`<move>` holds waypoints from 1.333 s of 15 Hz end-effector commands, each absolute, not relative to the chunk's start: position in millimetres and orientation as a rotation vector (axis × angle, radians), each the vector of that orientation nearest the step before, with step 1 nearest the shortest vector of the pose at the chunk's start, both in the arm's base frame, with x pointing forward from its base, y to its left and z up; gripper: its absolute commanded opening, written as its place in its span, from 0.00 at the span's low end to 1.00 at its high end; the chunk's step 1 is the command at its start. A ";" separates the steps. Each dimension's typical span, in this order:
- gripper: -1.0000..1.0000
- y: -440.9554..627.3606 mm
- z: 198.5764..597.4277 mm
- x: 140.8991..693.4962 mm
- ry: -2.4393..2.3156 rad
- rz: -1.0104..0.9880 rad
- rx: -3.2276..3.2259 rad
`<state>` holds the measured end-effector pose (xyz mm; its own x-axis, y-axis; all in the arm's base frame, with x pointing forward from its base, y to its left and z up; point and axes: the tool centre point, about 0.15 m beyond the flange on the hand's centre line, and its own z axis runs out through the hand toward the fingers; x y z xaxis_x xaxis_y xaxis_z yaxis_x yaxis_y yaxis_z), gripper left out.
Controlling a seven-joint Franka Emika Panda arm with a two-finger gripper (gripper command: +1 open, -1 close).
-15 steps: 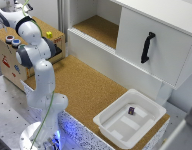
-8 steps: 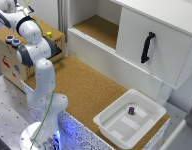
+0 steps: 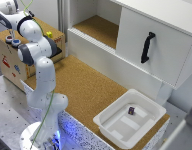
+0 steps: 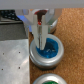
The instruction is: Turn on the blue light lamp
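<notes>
In the wrist view the blue light lamp (image 4: pixel 46 50), a round blue cap in a grey rim, sits right under my gripper (image 4: pixel 40 42). The fingers (image 4: pixel 39 27) are pressed together and point down, with their tips on or just above the blue cap near its edge. A green-capped lamp (image 4: pixel 50 80) lies on one side and a red-capped one (image 4: pixel 49 12) on the other, partly hidden by the fingers. In the exterior view the gripper (image 3: pixel 7 29) hangs over the lamps (image 3: pixel 12 40) on a wooden box (image 3: pixel 26 65) at the left. I cannot tell whether the blue lamp is lit.
A metal plate (image 4: pixel 12 62) lies beside the lamps. A white cabinet with a black handle (image 3: pixel 147 47) and an open shelf (image 3: pixel 98 27) stands at the back. A white tub (image 3: pixel 103 120) holding a small dark object (image 3: pixel 131 110) sits on the cork surface (image 3: pixel 91 90).
</notes>
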<state>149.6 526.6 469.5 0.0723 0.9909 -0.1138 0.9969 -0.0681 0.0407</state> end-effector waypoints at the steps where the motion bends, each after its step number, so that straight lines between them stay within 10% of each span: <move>1: 0.00 514.5 440.0 161.9 2.023 -0.193 2.302; 5: 0.00 528.9 447.2 159.1 2.081 -0.236 2.245; 9: 0.00 528.0 578.2 161.1 2.026 0.007 2.170; 10: 1.00 526.6 600.0 166.1 1.979 0.030 2.135; 20: 1.00 513.2 600.0 193.5 1.898 0.134 2.153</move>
<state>185.4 501.1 582.9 0.1196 0.9926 -0.0184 0.9677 -0.1125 0.2258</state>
